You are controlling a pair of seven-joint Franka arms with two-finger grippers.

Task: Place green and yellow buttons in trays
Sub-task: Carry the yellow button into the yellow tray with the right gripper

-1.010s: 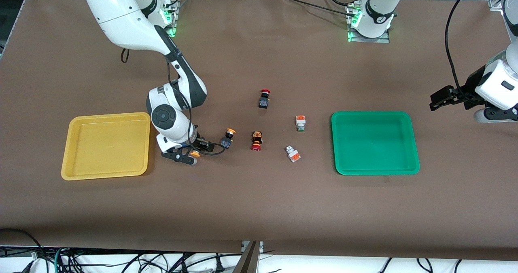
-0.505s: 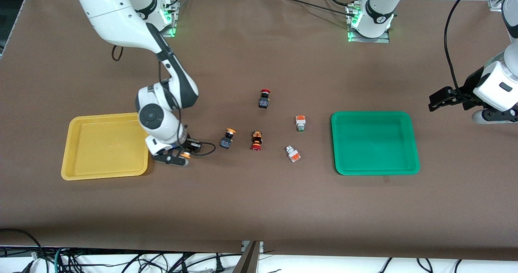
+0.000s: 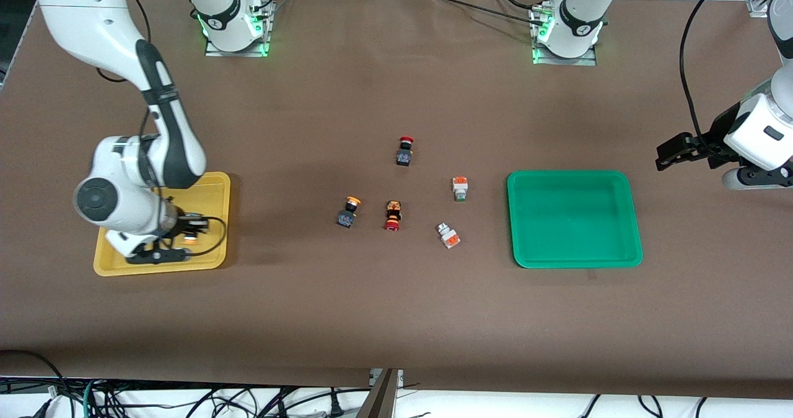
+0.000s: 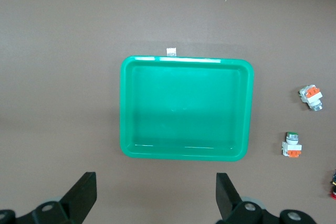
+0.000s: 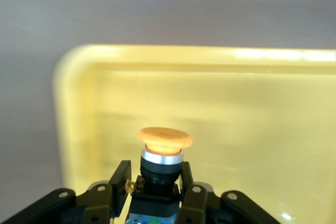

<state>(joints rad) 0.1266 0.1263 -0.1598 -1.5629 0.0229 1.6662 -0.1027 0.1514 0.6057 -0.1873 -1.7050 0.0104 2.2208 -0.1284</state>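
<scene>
My right gripper (image 3: 186,239) is over the yellow tray (image 3: 207,186), shut on a dark-bodied button with a yellow-orange cap (image 5: 164,139); the tray's rim and floor (image 5: 273,124) show in the right wrist view. A second yellow-capped button (image 3: 349,211) lies mid-table. Two white-bodied buttons with orange blocks (image 3: 460,189) (image 3: 447,235) lie between it and the green tray (image 3: 573,218). The left wrist view shows the green tray (image 4: 186,107) and both white buttons (image 4: 311,97) (image 4: 292,146). My left gripper (image 3: 675,152) is open, waiting over the left arm's end of the table; its fingers (image 4: 84,192) frame bare cloth.
Two dark-bodied switches with red caps lie mid-table, one (image 3: 404,150) farther from the front camera, one (image 3: 392,215) beside the yellow-capped button. Brown cloth covers the table.
My right gripper carried the yellow-capped button from the cloth beside the yellow tray to over the tray's interior. The left arm barely moved.
</scene>
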